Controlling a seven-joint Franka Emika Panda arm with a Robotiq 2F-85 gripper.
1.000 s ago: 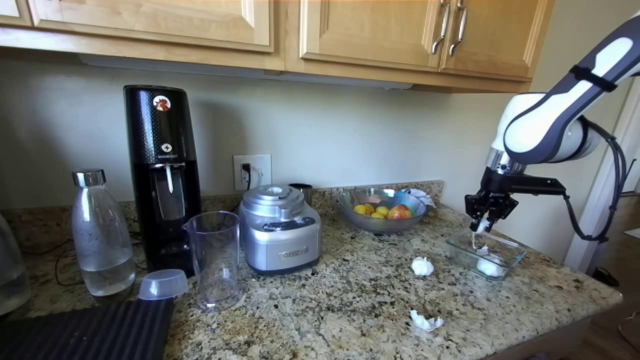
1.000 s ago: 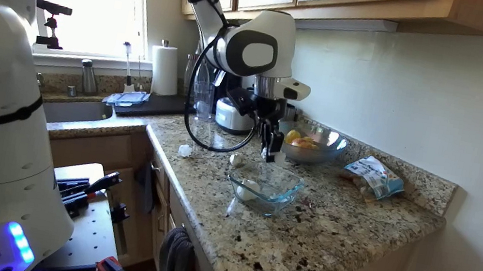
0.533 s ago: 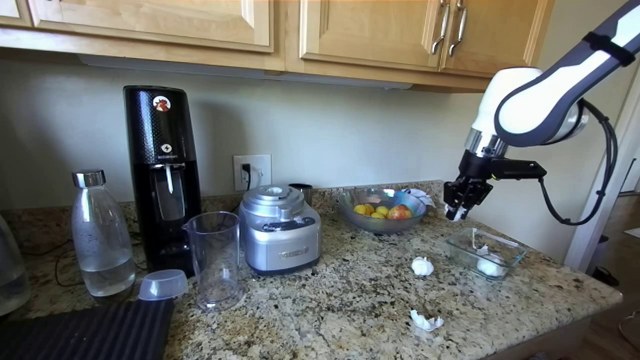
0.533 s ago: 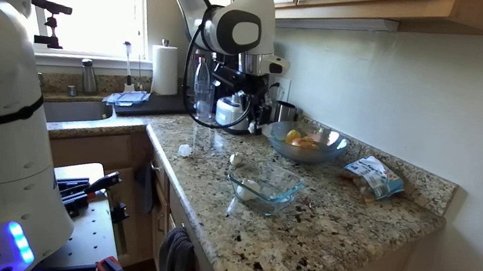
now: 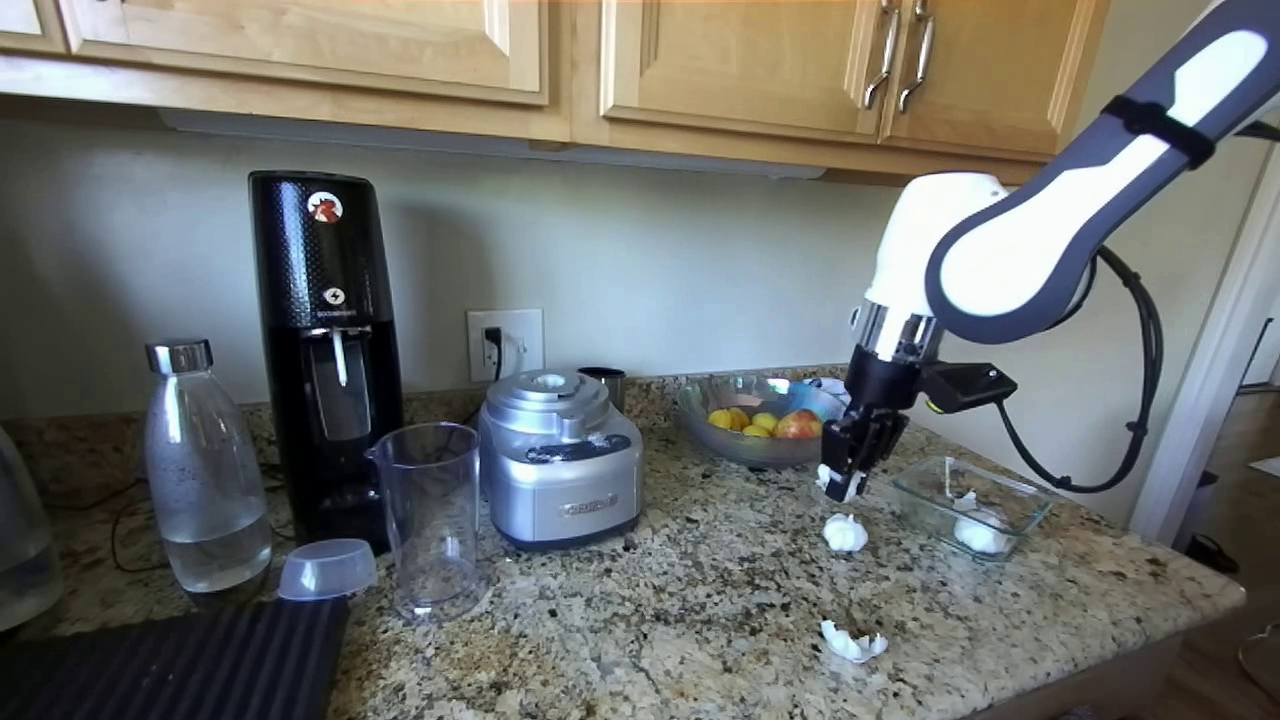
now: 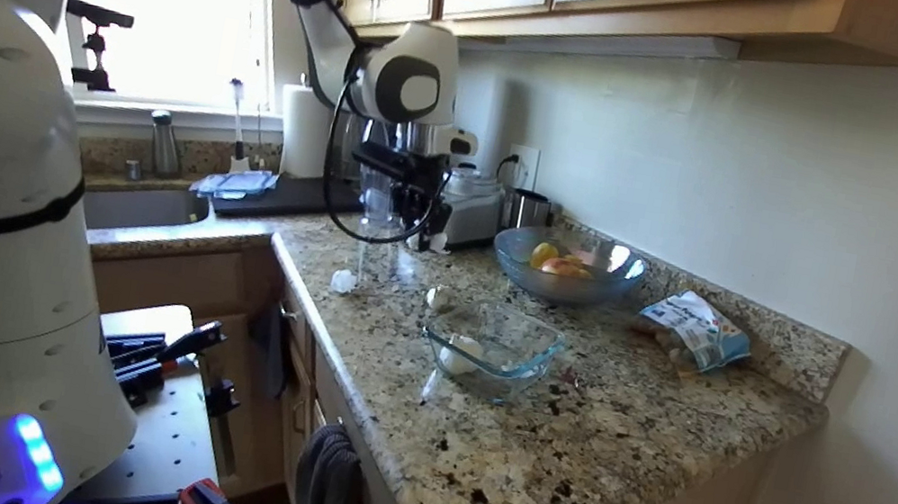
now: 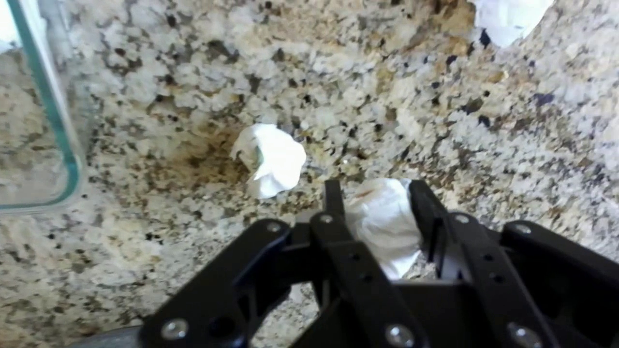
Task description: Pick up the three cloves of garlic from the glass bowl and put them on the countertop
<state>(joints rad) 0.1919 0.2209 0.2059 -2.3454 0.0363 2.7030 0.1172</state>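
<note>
Where the black gripper (image 7: 376,191) hangs above the countertop (image 6: 606,461), its fingers clamp a clove of garlic (image 7: 384,224) from both sides, off the stone; how high cannot be told. A second clove (image 7: 276,159) lies on the granite near the fingertips, apart from them. The third clove (image 6: 461,354) sits inside the glass bowl (image 7: 72,175), close to a corner.

The glass bowl stands in from the countertop's front edge, and a broad stretch of granite reaches from it to the end. Nearer the front edge lies a white papery piece (image 5: 850,645). Toward the backsplash (image 6: 797,351), a fruit bowl (image 6: 557,287) and a blue-and-white bag (image 6: 701,329) take up room. Open stone also runs between the second clove and the food processor (image 5: 565,500).

In an exterior view the gripper covers part of the fruit bowl (image 5: 745,455); in an exterior view a gap shows between that bowl and the gripper (image 6: 428,238). The wrist view shows the grip plainly, while both exterior views give the held clove as a small white patch. Yet the wrist view catches just a corner of the glass bowl; both exterior views take in its whole rim.
</note>
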